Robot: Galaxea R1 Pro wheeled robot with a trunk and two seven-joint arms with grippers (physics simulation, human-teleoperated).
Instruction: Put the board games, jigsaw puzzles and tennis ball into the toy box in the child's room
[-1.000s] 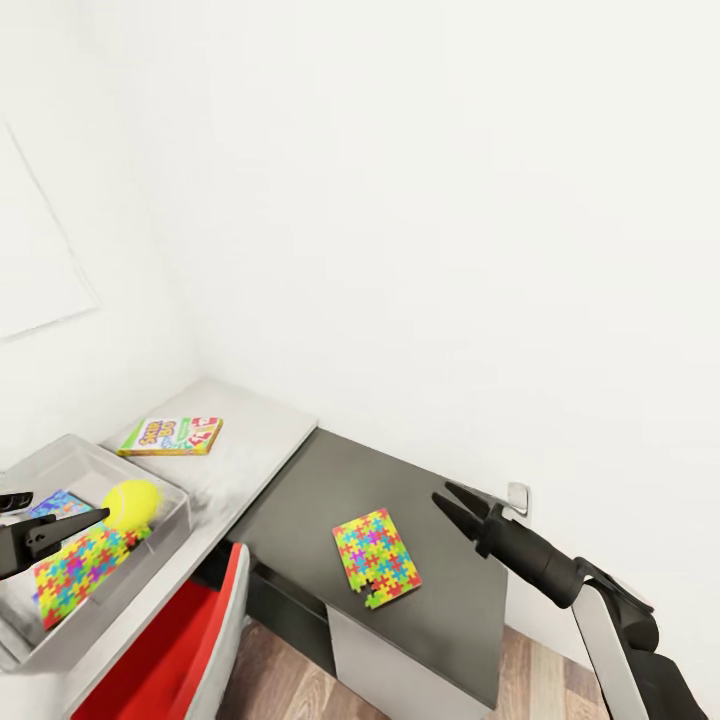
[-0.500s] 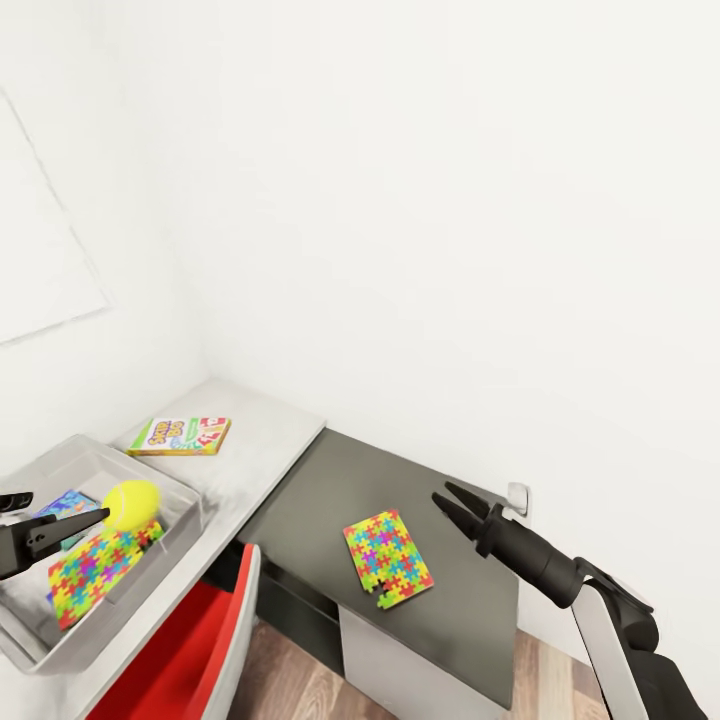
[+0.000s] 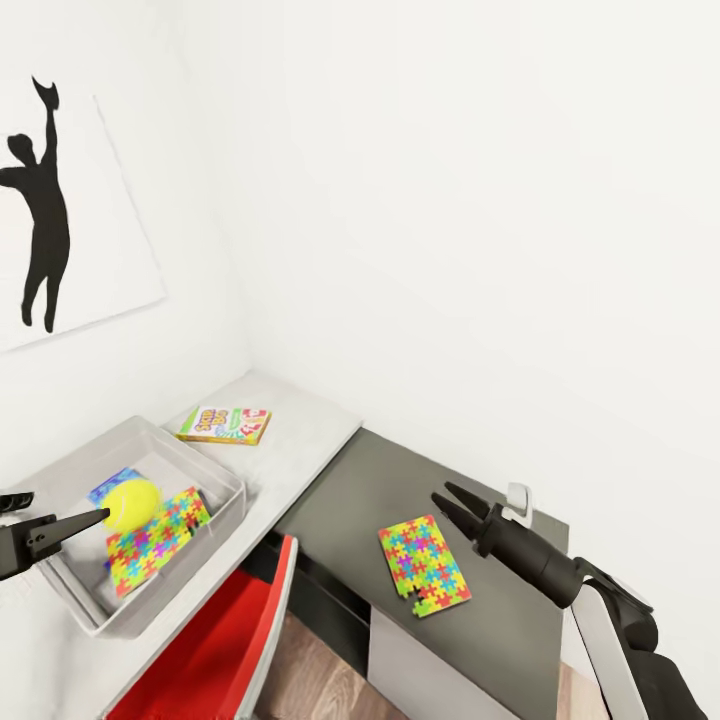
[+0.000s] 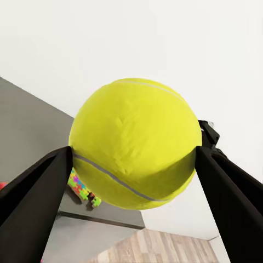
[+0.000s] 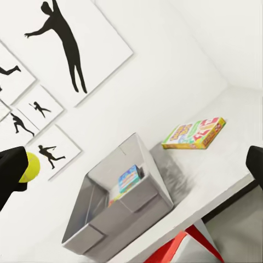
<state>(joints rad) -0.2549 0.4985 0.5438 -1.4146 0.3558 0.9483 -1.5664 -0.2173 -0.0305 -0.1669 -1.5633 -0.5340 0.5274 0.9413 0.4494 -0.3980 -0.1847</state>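
Clamped between the fingers of the left gripper [image 4: 134, 159], tennis ball [image 4: 135, 143] not yet above toy box [image 3: 215, 475], not ready for release; second jigsaw puzzle [image 3: 424, 565] flat on dark table [image 3: 340, 490], just beside spread-fingered, empty right gripper [image 3: 445, 498].

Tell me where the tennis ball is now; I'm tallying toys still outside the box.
The tennis ball is clamped in the left gripper, at the head view's left, not yet over the toy box beside the jigsaw puzzle.
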